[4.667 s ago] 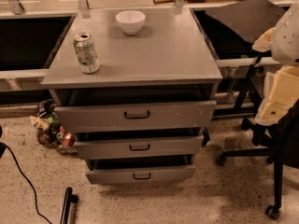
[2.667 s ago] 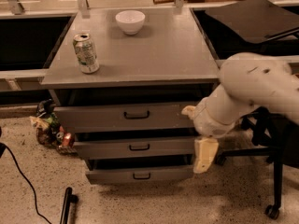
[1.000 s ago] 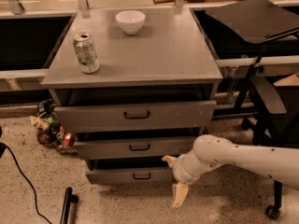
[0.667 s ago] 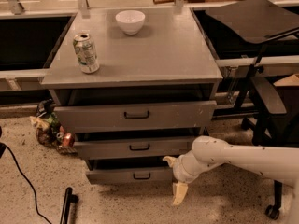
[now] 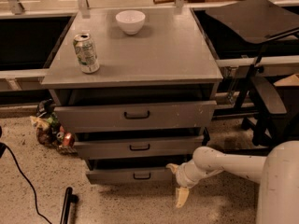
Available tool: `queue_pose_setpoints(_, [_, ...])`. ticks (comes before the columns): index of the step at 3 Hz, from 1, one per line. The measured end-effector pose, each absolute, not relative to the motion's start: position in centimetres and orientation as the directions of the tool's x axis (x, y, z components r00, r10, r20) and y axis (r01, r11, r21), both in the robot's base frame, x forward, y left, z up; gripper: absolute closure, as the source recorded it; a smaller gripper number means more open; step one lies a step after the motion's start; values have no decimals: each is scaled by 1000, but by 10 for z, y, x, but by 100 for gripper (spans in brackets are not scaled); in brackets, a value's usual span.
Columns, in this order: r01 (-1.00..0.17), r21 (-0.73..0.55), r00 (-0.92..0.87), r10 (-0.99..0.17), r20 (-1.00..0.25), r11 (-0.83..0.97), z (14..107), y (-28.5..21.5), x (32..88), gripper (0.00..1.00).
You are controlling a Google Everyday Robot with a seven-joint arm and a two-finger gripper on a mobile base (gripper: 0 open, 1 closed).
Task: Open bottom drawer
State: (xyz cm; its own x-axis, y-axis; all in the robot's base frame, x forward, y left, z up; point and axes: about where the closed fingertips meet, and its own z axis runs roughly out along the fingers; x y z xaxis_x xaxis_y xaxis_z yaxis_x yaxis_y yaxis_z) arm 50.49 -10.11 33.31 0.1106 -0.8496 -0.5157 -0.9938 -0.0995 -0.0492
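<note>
Looking down at the grey cabinet (image 5: 140, 55), I find the bottom drawer (image 5: 117, 175) at its six o'clock, under the middle drawer (image 5: 103, 149) and the top drawer (image 5: 93, 118), just above the speckled floor (image 5: 126, 204). Its front is the narrowest of the three, and it looks partly open. The small black loop handle (image 5: 141, 176) sits at the centre of that front.

My gripper (image 5: 177, 183) hangs low at about three o'clock of the handle, off the right end of the drawer front and close to the floor. Its two cream fingers (image 5: 181, 197) stand apart with nothing between them, one aimed toward six o'clock and the other toward the corner of the drawer. It is not on the handle yet.

I judge the drawer to be stiff sheet metal on runners, so it will not flex, but it may drag or stick at first. The loop is the only sensible hold. It is thin and smooth, so I want one finger hooked behind it rather than a pinch on the panel edge. I would pull straight out toward six o'clock, level, so the drawer does not rack sideways.

Up top, a drinks can (image 5: 86, 53) stands at nine o'clock and a white bowl (image 5: 130, 21) at twelve, and a sharp tug could rattle both
</note>
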Motion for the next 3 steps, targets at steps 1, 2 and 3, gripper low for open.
queue_pose_setpoints(1, [-993, -41, 117, -854, -507, -111, 295, -102, 513, 0])
queue_pose_setpoints(2, [-991, -31, 127, -860, -494, -128, 259, -98, 527, 0])
queue_pose_setpoints(3, [-990, -45, 139, -867, -479, -134, 236, -95, 544, 0])
